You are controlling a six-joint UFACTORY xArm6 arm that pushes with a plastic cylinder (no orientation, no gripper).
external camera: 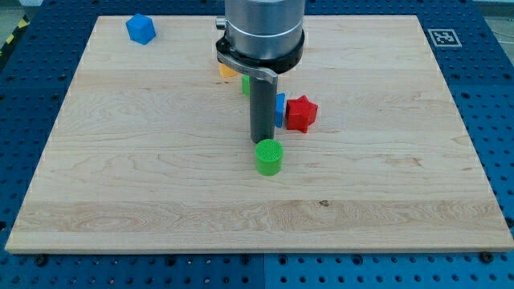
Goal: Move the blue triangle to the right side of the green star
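My tip (261, 142) rests on the board just above the green cylinder (269, 156), about touching its top edge. A blue block (279, 110) sits right behind the rod on its right side, mostly hidden, so I cannot make out its shape. A red star-like block (302, 114) touches that blue block's right side. A sliver of a green block (245, 85) shows left of the rod under the arm's body; its shape is hidden. A second blue block (140, 29), chunky and angular, lies at the view's top left.
A yellow-orange block (227, 71) peeks out under the arm's left side. The wooden board (120, 177) lies on a blue perforated table (490, 120). A black-and-white marker (444, 37) sits at the board's top right corner.
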